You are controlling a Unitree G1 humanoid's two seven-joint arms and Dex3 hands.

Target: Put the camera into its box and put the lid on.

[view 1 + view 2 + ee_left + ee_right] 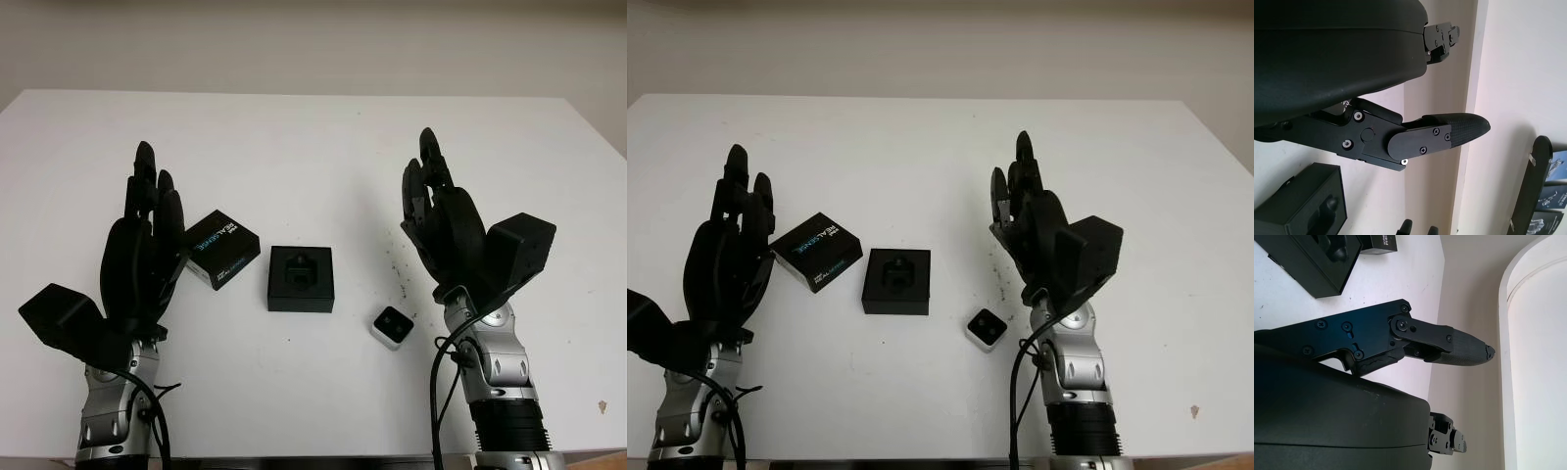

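A small white camera point(392, 326) with a dark lens face lies on the white table, right of the box. The open black box point(301, 278), with a moulded black insert, sits at the table's middle. Its black lid point(221, 249), printed with blue and white lettering, lies tilted just left of the box. My left hand point(147, 245) is raised above the table left of the lid, open. My right hand point(436, 211) is raised to the right of the box, above and behind the camera, open. Neither hand touches anything.
The white table point(313, 147) stretches far back to a pale wall. Small dark specks point(397, 264) mark the surface between the box and my right hand. The box point(1303, 208) and lid point(1382, 242) also appear in the wrist views.
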